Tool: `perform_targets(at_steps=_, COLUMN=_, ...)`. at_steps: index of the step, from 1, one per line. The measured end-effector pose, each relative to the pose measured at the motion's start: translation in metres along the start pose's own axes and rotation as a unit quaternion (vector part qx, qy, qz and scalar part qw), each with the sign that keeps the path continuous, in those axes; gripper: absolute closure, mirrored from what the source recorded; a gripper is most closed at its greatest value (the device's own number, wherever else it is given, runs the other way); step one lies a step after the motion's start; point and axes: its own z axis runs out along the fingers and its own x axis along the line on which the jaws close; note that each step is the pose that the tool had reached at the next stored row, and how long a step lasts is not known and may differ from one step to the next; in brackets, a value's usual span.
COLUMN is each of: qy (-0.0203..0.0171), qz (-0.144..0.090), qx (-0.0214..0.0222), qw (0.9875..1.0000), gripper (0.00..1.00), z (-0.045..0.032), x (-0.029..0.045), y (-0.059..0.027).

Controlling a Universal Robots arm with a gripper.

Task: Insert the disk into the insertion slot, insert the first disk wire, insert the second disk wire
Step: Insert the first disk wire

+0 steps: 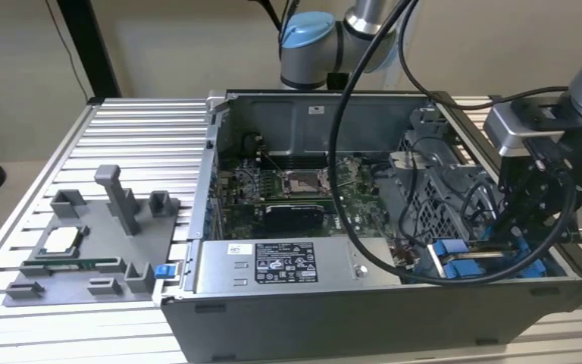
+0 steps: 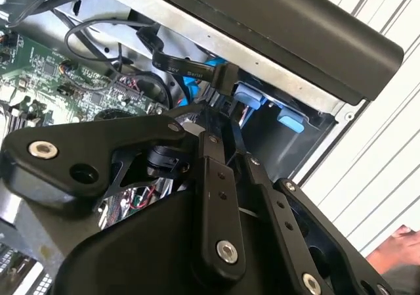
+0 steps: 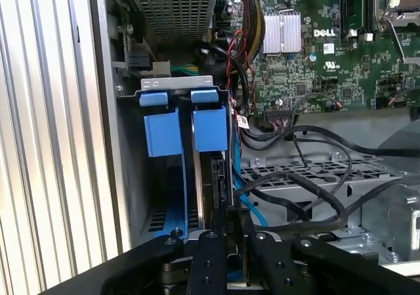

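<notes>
The disk [image 3: 219, 177] sits already in the insertion slot [image 3: 174, 83], in the corner of the open computer case [image 1: 372, 318] that lies at the exterior view's right, just behind the near wall. It stands on its edge, so in the first wrist view one sees only its narrow dark side with the blue frame around it. This visible side runs lengthwise along the case wall, with the end that carries the blue tab [image 3: 204, 96] pointing away from the gripper [image 3: 231, 224] and the other end passing under it. The broad faces of the disk go down into the bay and are hidden. The gripper hangs directly over this near end of the disk. Its tips are lost in the dark parts there, so I cannot tell how far it is open or whether it has hold of something. A blue cable [image 3: 246, 200] and several black cables [image 3: 308, 177] lie just beside the slot, over a grey perforated cage. Where their ends go is hard to make out. The green motherboard [image 3: 315, 58] is partly cut off at the border.
</notes>
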Motion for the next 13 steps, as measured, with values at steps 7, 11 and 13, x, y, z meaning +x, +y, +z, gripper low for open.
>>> perform_targets(at_steps=7, qy=0.0003, qz=0.008, qx=0.0007, qw=1.0, gripper=1.0, z=0.0016, x=0.0002, y=0.0001)
perform_targets(at_steps=11, qy=0.0005, qz=0.014, qx=0.0013, qw=0.9999, gripper=1.0, z=0.0022, x=0.0003, y=0.0002)
perform_targets(at_steps=13, qy=0.0005, qz=0.017, qx=0.0016, qw=0.9999, gripper=1.0, z=0.0024, x=0.0003, y=0.0003)
